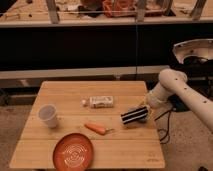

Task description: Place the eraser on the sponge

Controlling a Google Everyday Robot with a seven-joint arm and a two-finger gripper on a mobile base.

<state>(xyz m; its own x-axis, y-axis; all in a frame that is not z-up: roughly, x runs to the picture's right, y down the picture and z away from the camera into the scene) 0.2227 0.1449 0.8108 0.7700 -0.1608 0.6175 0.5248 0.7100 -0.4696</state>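
My gripper [142, 108] hangs over the right part of the table [125, 146], at the end of my white, smooth, tube-shaped arm [172, 86], which comes in from the right edge. It shows only as a dark shape right against the eraser [134, 115], and I cannot tell whether it is closed on that block or merely touching it.

The eraser is a black rectangular block with white stripes running along its length. It sits tilted, its right end higher and nearest my gripper, with a dark shadow on the wood just beneath it.

The table is pale wood laid in long planks, with a straight front edge. Left of the eraser, apart from it, lies a carrot [95, 129], orange and tapering, with a thin tip pointing right. Behind the carrot lies a white rectangular packet [101, 102] with print on it, and just beside its left end is a small pale lump [84, 102] too small to name. A white cup [48, 115] stands upright near the left edge. At the front sits a round orange plate [73, 151] with ringed ridges.

A dark cable [162, 120] loops down past the table's right side. My arm's far end is cut off by the picture's edge. Behind the table runs a dark wall; the cluttered things above it are hard to make out.
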